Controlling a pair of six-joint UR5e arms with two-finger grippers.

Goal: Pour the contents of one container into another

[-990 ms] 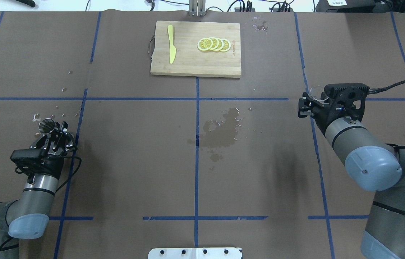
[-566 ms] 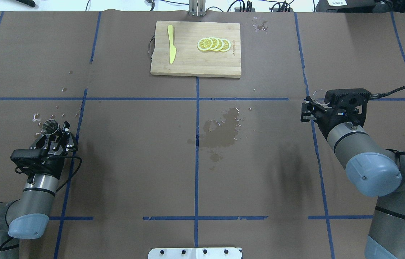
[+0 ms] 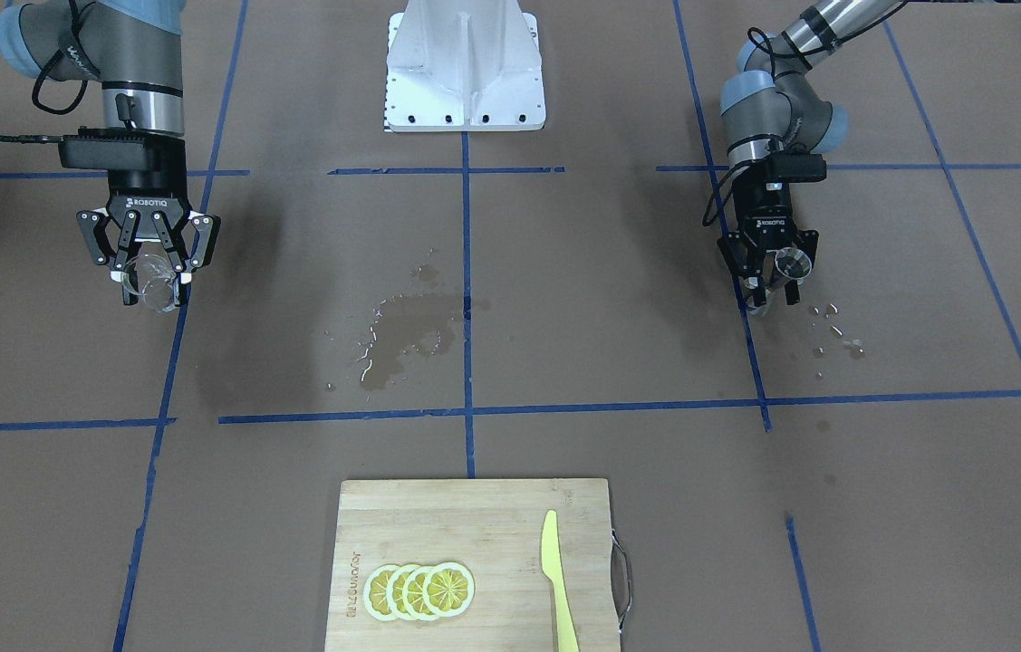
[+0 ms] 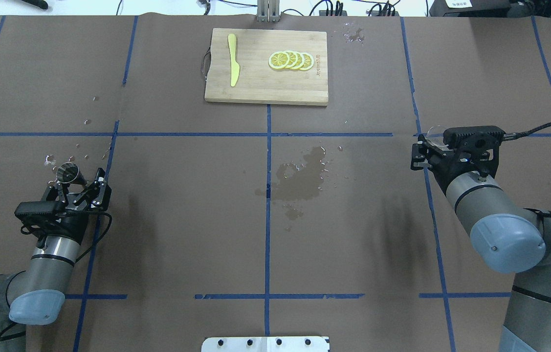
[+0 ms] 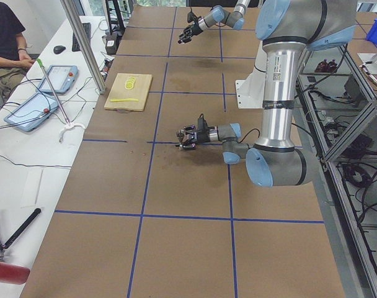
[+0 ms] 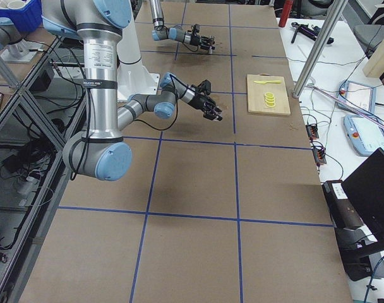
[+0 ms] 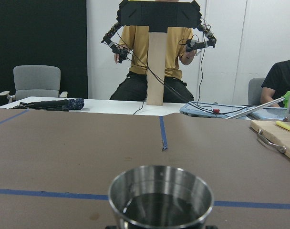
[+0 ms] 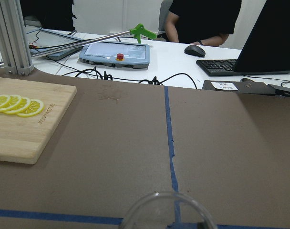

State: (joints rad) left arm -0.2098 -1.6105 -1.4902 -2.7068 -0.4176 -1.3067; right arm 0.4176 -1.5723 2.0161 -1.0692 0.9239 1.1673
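The left pincer (image 4: pixel 79 187) has let go of the small silver steel jigger (image 4: pixel 67 172), while the right pincer (image 3: pixel 150 265) grips the small clear glass cup (image 3: pixel 154 281) above the brown table (image 4: pixel 182 220).

On my overhead feed the brown worktop (image 4: pixel 182 205) is gridded with blue tape lines (image 4: pixel 268 195). A bamboo cutting board (image 4: pixel 265 88) lies flat at the far middle, with a yellow knife (image 4: pixel 232 59) on its left part and four overlapping lemon slices (image 4: pixel 291 60) to the right. I see a dark wet patch (image 4: pixel 304 176) near the centre. Beyond the worktop's edge, a person in a yellow shirt (image 7: pixel 135 57) faces my left wrist camera.
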